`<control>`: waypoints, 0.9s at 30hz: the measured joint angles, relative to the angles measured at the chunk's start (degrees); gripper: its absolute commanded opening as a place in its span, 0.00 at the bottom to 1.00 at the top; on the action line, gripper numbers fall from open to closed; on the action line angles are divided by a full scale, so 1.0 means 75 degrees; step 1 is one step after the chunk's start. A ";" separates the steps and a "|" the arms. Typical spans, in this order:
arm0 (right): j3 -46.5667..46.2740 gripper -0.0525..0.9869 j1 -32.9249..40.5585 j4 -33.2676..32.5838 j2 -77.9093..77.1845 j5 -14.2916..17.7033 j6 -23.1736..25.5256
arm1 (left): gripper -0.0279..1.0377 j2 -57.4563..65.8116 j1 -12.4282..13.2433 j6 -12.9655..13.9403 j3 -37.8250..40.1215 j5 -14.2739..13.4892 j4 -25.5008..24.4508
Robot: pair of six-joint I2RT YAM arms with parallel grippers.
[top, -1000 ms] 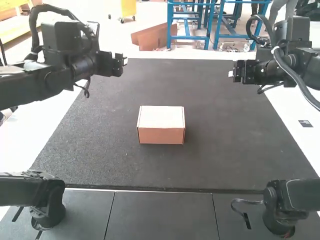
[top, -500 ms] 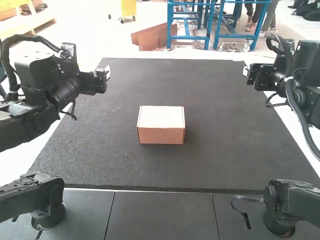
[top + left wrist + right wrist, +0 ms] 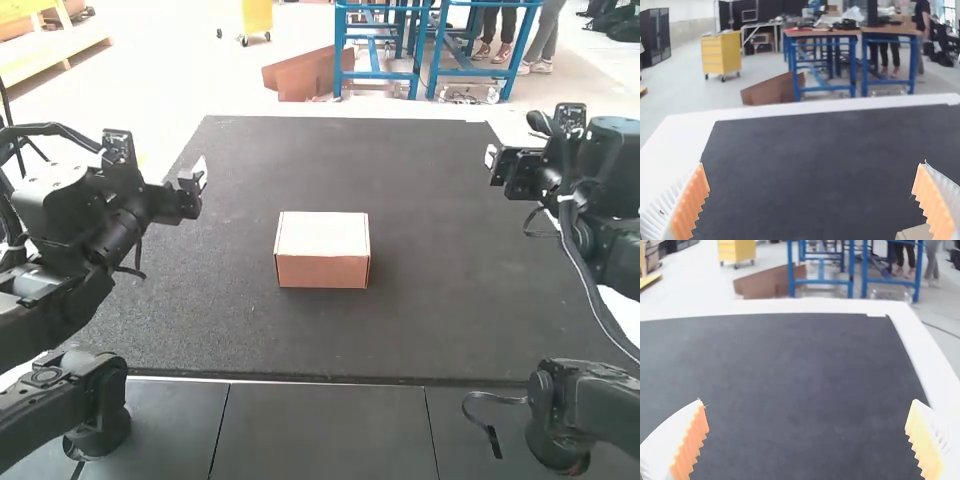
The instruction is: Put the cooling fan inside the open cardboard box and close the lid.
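A small brown cardboard box (image 3: 322, 249) stands in the middle of the black mat (image 3: 450, 260), its lid lying flat and shut. My left gripper (image 3: 194, 178) hovers off the box's left, well apart from it, open with nothing between its white ribbed fingers (image 3: 686, 205). A corner of the box (image 3: 912, 233) peeks in beside one orange pad in the left wrist view. My right gripper (image 3: 496, 163) hangs over the mat's far right part, also open and empty, its orange-padded fingers (image 3: 687, 440) spread wide above bare mat (image 3: 800, 370).
White table surface (image 3: 60, 270) borders the mat on the left and right. Both arm bases (image 3: 70, 400) sit at the near edge on dark panels. The mat around the box is bare.
Both arms have drawn back from the middle: the left gripper moved left and toward the front, the right gripper moved right. The box has not moved.
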 measured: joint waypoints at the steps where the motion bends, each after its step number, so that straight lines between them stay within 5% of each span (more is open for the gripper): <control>1: -0.0122 0.92 -0.0006 0.0067 -0.0082 0.0003 0.0003 | 0.93 -0.0117 0.0000 0.0003 -0.0079 0.0000 0.0006; 13: -0.1306 0.92 -0.0015 0.0638 -0.0979 -0.0003 -0.0149 | 0.93 -0.2235 -0.0003 0.0064 -0.1274 0.0169 -0.0064; 18: -0.1617 0.92 -0.0032 0.0801 -0.1046 -0.0035 -0.0283 | 0.93 -0.3506 -0.0003 0.0213 -0.1652 0.0245 -0.1274; 27: -0.2273 0.92 -0.0032 0.0740 -0.2369 -0.0125 -0.0361 | 0.93 -0.3585 0.0035 0.0256 -0.1652 0.0251 -0.2229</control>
